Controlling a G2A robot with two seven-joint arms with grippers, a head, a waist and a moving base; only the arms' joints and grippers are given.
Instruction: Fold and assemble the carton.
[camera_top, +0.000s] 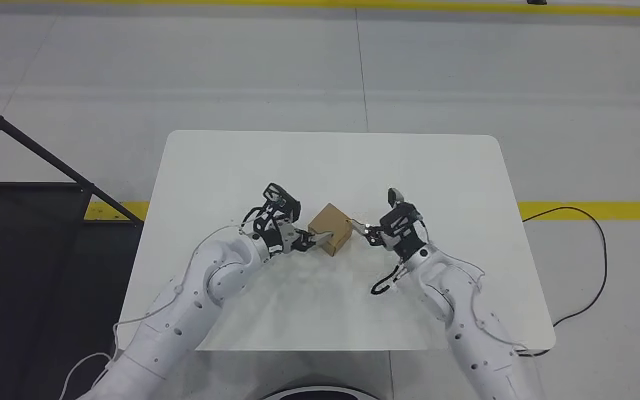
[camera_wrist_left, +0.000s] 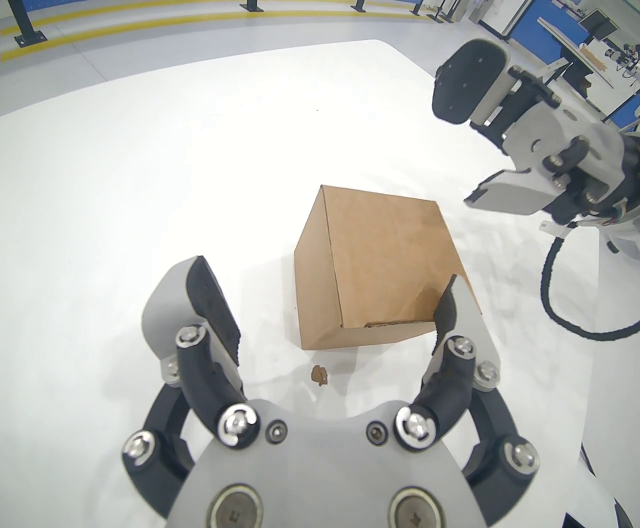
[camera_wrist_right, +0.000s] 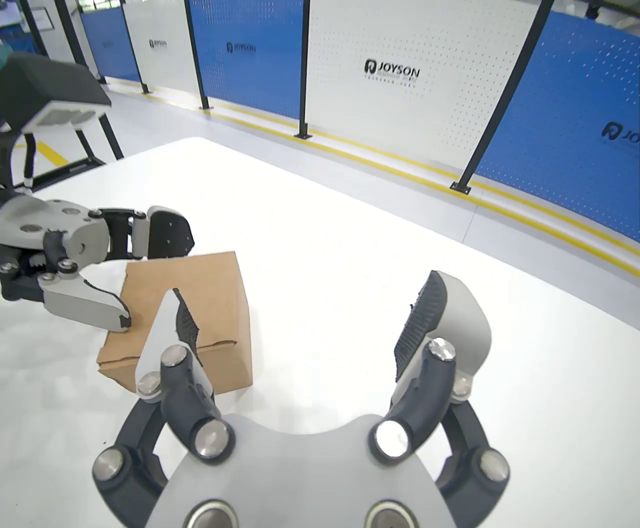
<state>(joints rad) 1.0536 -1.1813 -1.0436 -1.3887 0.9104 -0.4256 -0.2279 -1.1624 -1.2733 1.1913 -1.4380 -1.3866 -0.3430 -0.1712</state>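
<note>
While the carton (camera_top: 330, 229) sits on the counter (camera_top: 440, 170) between the two, the left pincer (camera_wrist_left: 327, 280) gapes wide, touching its top, and the right pincer (camera_wrist_right: 302, 285) is spread open just beside it.

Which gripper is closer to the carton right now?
Left. The left gripper has one finger on top of the carton; the right gripper hangs open beside it, apart.

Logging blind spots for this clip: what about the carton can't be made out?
Top view: carton too small to judge its seams.
Left wrist view: a left hand finger covers one carton corner; contact unclear.
Right wrist view: a right hand finger hides part of the flap seam.
Brown scrap: too small to identify.
</note>
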